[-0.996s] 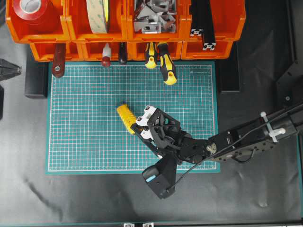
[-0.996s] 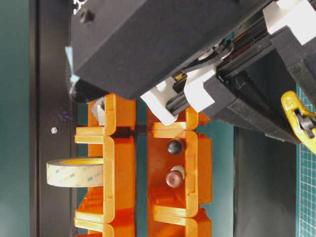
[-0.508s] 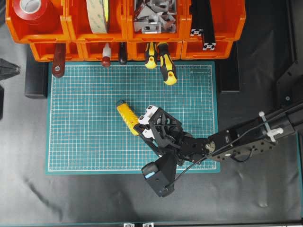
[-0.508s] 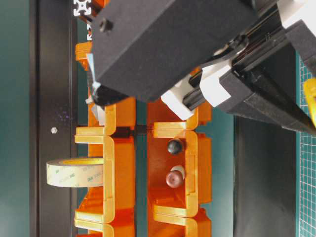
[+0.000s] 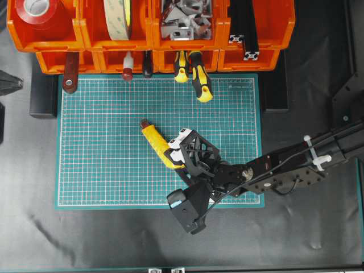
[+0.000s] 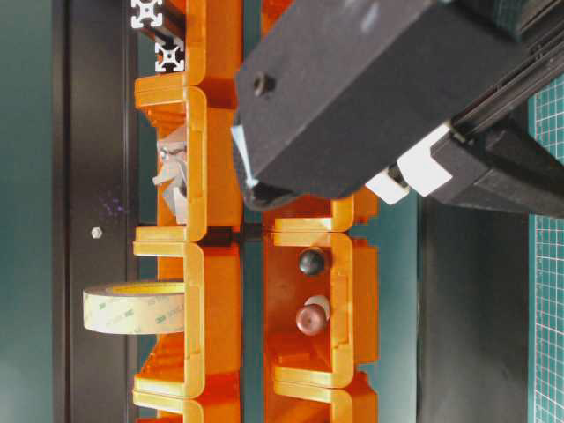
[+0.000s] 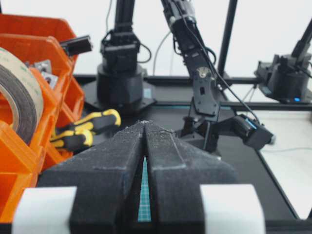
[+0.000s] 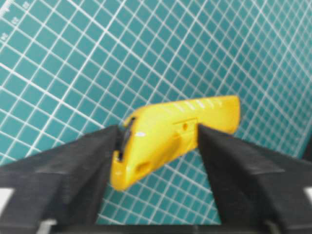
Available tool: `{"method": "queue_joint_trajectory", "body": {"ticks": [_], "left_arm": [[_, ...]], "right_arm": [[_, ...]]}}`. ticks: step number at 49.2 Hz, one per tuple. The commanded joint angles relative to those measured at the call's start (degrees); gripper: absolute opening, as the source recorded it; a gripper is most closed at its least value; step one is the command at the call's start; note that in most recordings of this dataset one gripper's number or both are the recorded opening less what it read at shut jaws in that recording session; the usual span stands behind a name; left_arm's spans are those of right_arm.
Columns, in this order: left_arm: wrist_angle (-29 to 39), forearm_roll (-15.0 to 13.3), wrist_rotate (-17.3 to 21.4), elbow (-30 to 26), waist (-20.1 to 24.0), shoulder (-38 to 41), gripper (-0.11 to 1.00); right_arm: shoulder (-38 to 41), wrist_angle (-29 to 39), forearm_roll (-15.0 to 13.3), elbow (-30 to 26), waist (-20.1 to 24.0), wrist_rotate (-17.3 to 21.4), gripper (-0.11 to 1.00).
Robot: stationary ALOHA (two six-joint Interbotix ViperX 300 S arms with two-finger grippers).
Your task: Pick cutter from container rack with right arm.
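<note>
A desk [image 5: 85, 239] covered in slightly wrinkled black sheeting fills the overhead view, with soft glare patches across it. A green gridded cutting mat [image 5: 102, 165] with white lines lies flat at its middle, long side toward the back. In the left wrist view, black upright frame posts [image 7: 227, 39] rise behind the desk against a bright, washed-out white backdrop [image 7: 263, 29]. The light is even and diffuse, with only faint shadows on the sheeting.
</note>
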Motion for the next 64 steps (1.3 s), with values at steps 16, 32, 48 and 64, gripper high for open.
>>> {"method": "queue_joint_trajectory", "body": {"ticks": [16, 32, 48, 64], "left_arm": [[0.00, 0.18, -0.18, -1.85, -0.09, 0.26, 0.01], [1.49, 0.18, -0.26, -1.85, -0.26, 0.09, 0.01], [6.42, 0.18, -2.46, -1.93, -1.23, -0.09, 0.01], [7.91, 0.18, -1.58, -2.29, -1.14, -1.32, 0.01]], "right_arm": [[-3.25, -4.22, 7.56, -0.26, -0.35, 12.57, 0.79], [-13.97, -3.43, 7.38, 3.43, 0.44, 23.12, 0.79], [-29.36, -7.47, 7.29, 11.25, 1.41, 31.64, 0.79], [-43.15, -8.79, 7.38, 17.84, 1.41, 33.40, 0.79]]}}
